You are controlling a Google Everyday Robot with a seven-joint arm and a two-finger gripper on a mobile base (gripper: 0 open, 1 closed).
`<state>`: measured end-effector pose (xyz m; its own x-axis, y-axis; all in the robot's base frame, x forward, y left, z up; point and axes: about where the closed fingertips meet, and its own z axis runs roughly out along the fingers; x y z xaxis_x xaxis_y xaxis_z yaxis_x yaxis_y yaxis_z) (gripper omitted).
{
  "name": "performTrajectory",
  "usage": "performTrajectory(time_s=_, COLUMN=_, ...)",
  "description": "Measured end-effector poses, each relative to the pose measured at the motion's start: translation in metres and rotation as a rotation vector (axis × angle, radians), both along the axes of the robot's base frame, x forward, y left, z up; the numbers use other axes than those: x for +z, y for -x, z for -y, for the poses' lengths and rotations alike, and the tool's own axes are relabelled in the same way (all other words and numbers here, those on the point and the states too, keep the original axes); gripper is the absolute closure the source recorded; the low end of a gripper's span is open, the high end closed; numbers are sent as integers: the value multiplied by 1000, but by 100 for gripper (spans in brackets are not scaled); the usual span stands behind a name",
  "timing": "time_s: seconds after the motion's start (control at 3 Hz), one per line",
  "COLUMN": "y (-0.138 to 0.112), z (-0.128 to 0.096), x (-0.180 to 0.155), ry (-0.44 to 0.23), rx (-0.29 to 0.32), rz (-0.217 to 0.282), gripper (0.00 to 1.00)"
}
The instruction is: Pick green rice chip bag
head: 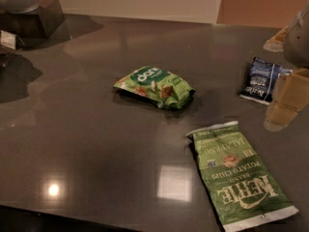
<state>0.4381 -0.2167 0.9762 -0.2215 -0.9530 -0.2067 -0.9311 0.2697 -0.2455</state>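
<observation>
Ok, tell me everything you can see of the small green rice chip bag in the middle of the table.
The rice chip bag is small, puffy, light green shiny film, with a dark green oval logo in white letters and reddish food pictures. It lies logo up near the middle of the dark table, touching nothing else. The gripper hangs apart from it at the right edge.

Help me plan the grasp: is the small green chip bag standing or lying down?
Lying down: the rice chip bag rests logo-up on the table; the tool hangs at the right edge, apart from it.
</observation>
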Motion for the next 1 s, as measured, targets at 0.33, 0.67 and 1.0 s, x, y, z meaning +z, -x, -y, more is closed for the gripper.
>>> performTrajectory(time_s=0.33, y=0, z=0, x=1, ry=-1, rx=0, rz=2, gripper=0)
performTrajectory(time_s=0.67, y=-19, z=-14, x=-7, ry=-2, rx=-14, rz=-10, gripper=0)
performTrajectory(time_s=1.0, y=-49, z=-38, x=-25, ry=-21, rx=-48, rz=-33, gripper=0)
